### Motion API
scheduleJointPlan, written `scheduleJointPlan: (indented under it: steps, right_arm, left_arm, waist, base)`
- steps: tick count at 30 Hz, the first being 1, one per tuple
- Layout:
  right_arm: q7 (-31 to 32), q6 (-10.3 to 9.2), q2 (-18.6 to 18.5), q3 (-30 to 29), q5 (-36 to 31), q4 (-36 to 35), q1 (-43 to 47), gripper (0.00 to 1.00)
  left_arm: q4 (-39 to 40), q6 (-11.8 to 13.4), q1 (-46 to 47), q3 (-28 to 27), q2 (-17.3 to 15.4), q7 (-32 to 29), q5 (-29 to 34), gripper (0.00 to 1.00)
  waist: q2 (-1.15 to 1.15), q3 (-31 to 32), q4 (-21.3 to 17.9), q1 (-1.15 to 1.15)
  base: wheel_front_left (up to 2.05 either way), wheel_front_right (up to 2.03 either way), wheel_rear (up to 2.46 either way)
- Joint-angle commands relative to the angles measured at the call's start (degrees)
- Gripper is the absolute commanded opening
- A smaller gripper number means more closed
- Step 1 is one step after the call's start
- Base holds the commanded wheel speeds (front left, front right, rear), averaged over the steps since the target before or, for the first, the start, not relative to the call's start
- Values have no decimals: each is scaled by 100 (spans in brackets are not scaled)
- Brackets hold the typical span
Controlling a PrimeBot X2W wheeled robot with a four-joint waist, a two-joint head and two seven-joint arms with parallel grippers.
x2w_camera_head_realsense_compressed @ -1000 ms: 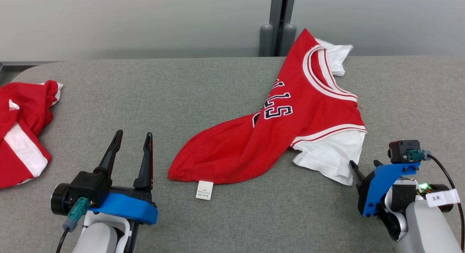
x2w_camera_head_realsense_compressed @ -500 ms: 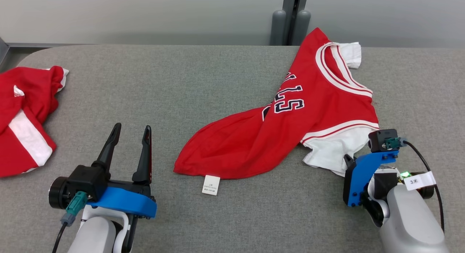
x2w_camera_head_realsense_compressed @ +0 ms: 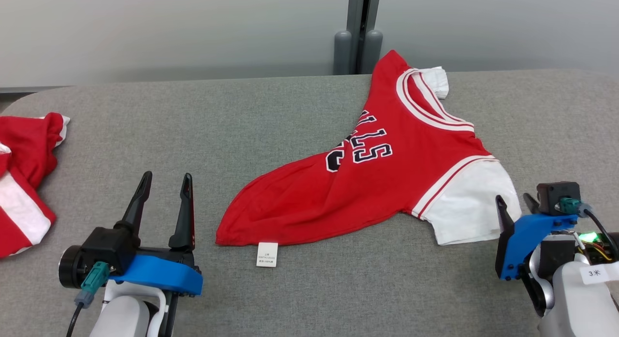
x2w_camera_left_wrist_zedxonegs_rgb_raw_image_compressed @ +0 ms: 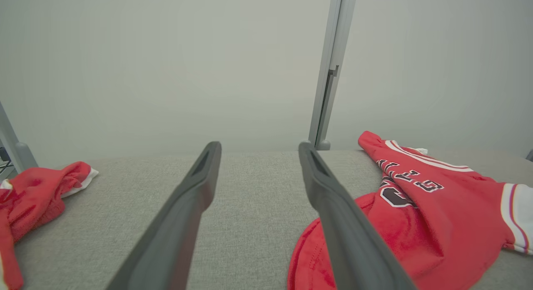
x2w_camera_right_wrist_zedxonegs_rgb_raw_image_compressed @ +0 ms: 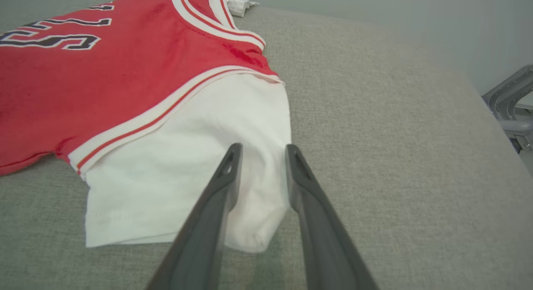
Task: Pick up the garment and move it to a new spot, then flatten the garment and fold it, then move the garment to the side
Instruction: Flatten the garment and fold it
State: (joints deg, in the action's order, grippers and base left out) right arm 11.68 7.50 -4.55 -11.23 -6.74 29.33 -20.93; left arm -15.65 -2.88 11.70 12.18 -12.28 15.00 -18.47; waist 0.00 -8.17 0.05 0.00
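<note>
The garment (x2w_camera_head_realsense_compressed: 382,182) is a red jersey with white sleeves and dark lettering, lying twisted across the middle right of the grey table (x2w_camera_head_realsense_compressed: 242,124). Its near white sleeve (x2w_camera_head_realsense_compressed: 466,206) lies spread flat. My right gripper (x2w_camera_head_realsense_compressed: 512,204) hovers at that sleeve's outer corner. In the right wrist view the right gripper (x2w_camera_right_wrist_zedxonegs_rgb_raw_image_compressed: 263,150) has its fingers parted, with the sleeve (x2w_camera_right_wrist_zedxonegs_rgb_raw_image_compressed: 187,165) lying under and between them, not pinched. My left gripper (x2w_camera_head_realsense_compressed: 167,182) stands open near the front left, short of the jersey's hem (x2w_camera_left_wrist_zedxonegs_rgb_raw_image_compressed: 316,248), with nothing between its fingers (x2w_camera_left_wrist_zedxonegs_rgb_raw_image_compressed: 195,186).
A second red and white garment (x2w_camera_head_realsense_compressed: 24,172) is bunched at the table's left edge. A small white label (x2w_camera_head_realsense_compressed: 267,254) hangs from the jersey's hem. A grey post (x2w_camera_head_realsense_compressed: 358,32) stands behind the table, and a metal frame (x2w_camera_right_wrist_zedxonegs_rgb_raw_image_compressed: 508,102) lies past the right edge.
The right gripper shut on the white sleeve, drew it out to the right so it now lies flat, then parted its fingers. The head camera shifted. The left arm kept still.
</note>
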Motion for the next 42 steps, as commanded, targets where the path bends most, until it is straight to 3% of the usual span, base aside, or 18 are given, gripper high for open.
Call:
scheduleJointPlan:
  steps: [1, 13, 18, 42]
  right_arm:
    - [-97, -1, -1, -9, 68, -105, 119, 100]
    - [-1611, -1, 103, 237, 520, -1517, 1098, 100]
    - [-1890, -1, 117, 372, 778, -1947, 1517, 100]
    - [-1453, -1, 167, 355, 1339, -2373, 2046, 100]
  left_arm:
    - [15, 22, -70, 6, -8, 27, 1, 100]
    - [65, 77, -448, -186, 93, 27, -21, 100]
    - [39, 53, -689, -340, 144, 27, 26, 100]
    - [-400, -13, -1001, -570, 243, 27, 156, 100]
  waist:
    - [0, 43, -45, 0]
    - [0, 408, -205, 0]
    - [0, 600, -247, 0]
    - [0, 838, -182, 0]
  base:
    - [0, 0, 0]
    - [0, 0, 0]
    - [0, 0, 0]
    - [0, 0, 0]
